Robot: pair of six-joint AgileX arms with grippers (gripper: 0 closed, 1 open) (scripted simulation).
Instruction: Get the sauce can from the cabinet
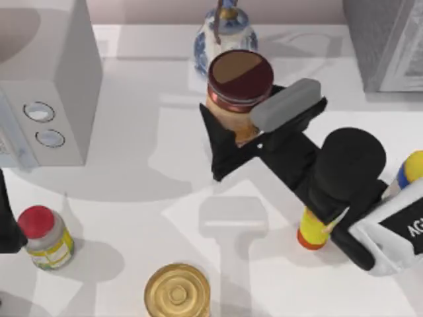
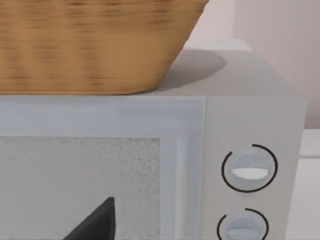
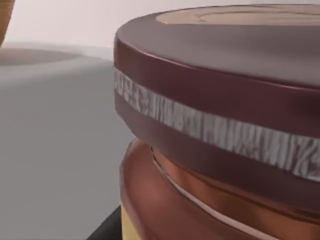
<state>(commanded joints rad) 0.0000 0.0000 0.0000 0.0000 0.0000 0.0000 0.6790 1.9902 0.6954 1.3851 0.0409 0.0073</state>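
The sauce can (image 1: 240, 78), coppery tan at the side with a dark red and brown lid, hangs well above the table at the back centre. My right gripper (image 1: 238, 109) is shut on it, with one black finger (image 1: 217, 146) on its near left side and the other against its right side. The right wrist view shows the sauce can (image 3: 215, 125) very close, with its dark red rim and copper band. The cabinet (image 1: 390, 41), a dark grey speckled box with a pale framed front, stands at the back right corner. My left arm (image 1: 6, 221) stays parked at the left edge.
A pale grey box with two round dials (image 1: 49, 79) stands at the back left, and a wicker basket (image 2: 95, 45) sits on top of it. A blue-and-white vase (image 1: 223, 33) is behind the can. A red-capped jar (image 1: 45, 238), a gold tin (image 1: 177, 290) and a yellow bottle (image 1: 312, 234) stand near the front.
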